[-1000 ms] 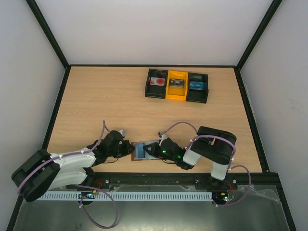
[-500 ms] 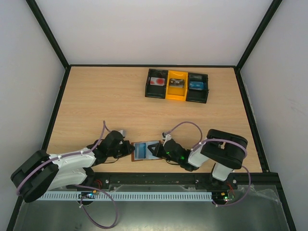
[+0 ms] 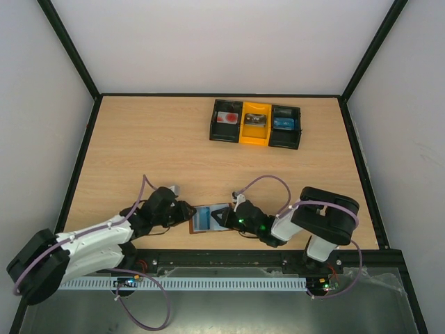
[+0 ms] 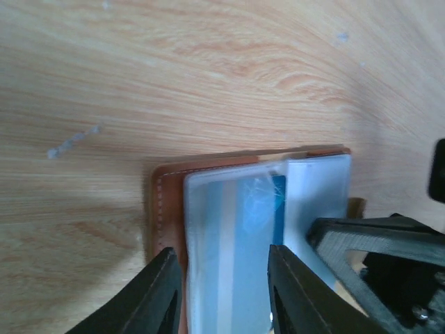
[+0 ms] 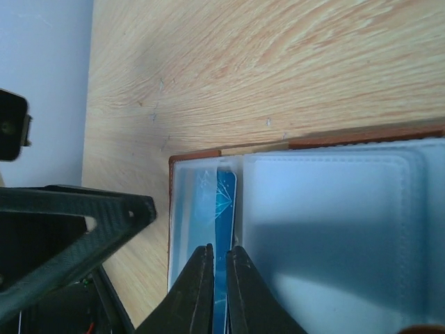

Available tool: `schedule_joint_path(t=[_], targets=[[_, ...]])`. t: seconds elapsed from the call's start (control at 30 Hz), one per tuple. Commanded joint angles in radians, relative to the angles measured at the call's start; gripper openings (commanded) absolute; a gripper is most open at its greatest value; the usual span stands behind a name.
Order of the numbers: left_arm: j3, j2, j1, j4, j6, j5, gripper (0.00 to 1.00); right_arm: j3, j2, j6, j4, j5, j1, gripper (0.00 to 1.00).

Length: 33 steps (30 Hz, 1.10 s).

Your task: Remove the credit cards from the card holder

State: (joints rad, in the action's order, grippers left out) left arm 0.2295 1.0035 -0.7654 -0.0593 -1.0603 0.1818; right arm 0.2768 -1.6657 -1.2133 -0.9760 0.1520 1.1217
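Our left pincer (image 4: 221,278) has just opened and now straddles the brown leather card holder (image 3: 208,218), which lies open on the wooden worktop (image 3: 153,146). Our right pincer (image 5: 219,278) is slightly open over the blue plastic credit card (image 5: 226,202). We think the unheld holder may slide.

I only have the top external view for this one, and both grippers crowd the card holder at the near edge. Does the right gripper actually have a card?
Observer: No. In the right wrist view, the right gripper is slightly open over the edge of a blue credit card.
Operator: And the left one?
Observer: The left gripper is open, with its fingers apart over the card holder by its brown leather edge.
Operator: Anything in the next pocket?
Observer: In the right wrist view, no card face shows through the wide clear sleeve beside that card.
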Motion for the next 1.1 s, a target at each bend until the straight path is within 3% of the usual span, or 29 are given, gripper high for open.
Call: schedule_joint_path(t=[0.0,0.17,0.27,0.6,0.77,1.07], targets=[[0.054,-0.073,-0.005,0.097,-0.01,-0.022,0.39,0.018,-0.027,-0.003,-0.011,0.024,0.007,0.09],[0.038,-0.093,-0.005,0.051,-0.03,-0.007,0.5,0.025,-0.049,-0.011,-0.025,0.035,0.006,0.1],[0.022,-0.063,-0.005,-0.007,-0.035,0.015,0.5,0.03,-0.058,-0.014,-0.024,0.036,0.008,0.11],[-0.014,0.079,-0.004,-0.046,-0.02,0.006,0.14,0.032,-0.079,-0.032,-0.015,0.016,0.007,0.16],[-0.045,0.086,-0.005,-0.058,-0.026,0.0,0.07,0.033,-0.102,-0.046,-0.032,0.018,0.007,0.2],[-0.075,0.057,-0.005,-0.078,-0.033,0.01,0.05,0.045,-0.129,-0.066,-0.05,0.023,0.007,0.21]])
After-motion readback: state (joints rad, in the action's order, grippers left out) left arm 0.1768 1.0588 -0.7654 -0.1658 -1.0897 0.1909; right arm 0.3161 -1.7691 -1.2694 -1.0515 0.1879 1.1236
